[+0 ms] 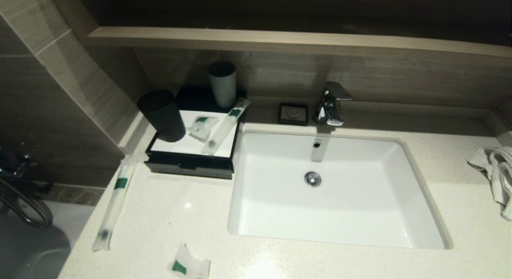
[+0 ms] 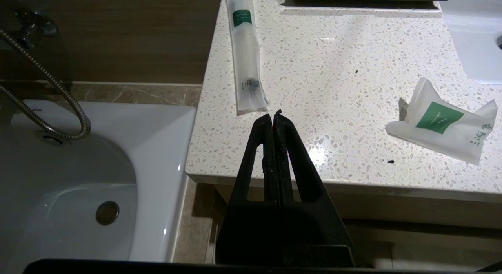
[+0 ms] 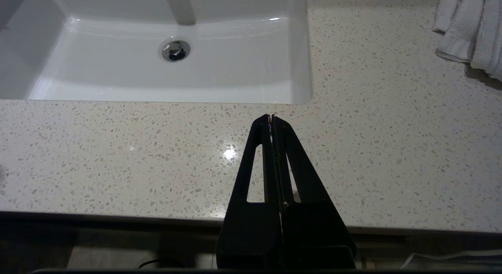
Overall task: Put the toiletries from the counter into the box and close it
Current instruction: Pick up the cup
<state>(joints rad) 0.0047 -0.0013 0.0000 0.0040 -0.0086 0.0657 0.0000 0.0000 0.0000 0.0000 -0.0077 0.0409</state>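
The black box (image 1: 188,161) with a white inside stands on the counter left of the sink. A small sachet (image 1: 203,127) and a long packet (image 1: 226,125) lie in it. A second long clear packet with a green label (image 1: 114,203) lies on the counter's left edge and also shows in the left wrist view (image 2: 246,54). A second small white sachet (image 1: 188,266) lies near the front edge and shows in the left wrist view too (image 2: 443,123). My left gripper (image 2: 273,116) is shut and empty, near the long packet's near end. My right gripper (image 3: 271,117) is shut and empty over the counter in front of the sink. Neither gripper shows in the head view.
A black cup (image 1: 162,115) stands on the box's left corner and a grey cup (image 1: 222,83) behind it. The white sink (image 1: 416,167) and tap (image 1: 331,103) fill the middle. A soap dish (image 1: 293,113) sits at the back. A towel (image 1: 494,171) lies at the right. A bathtub (image 2: 78,179) lies left of the counter.
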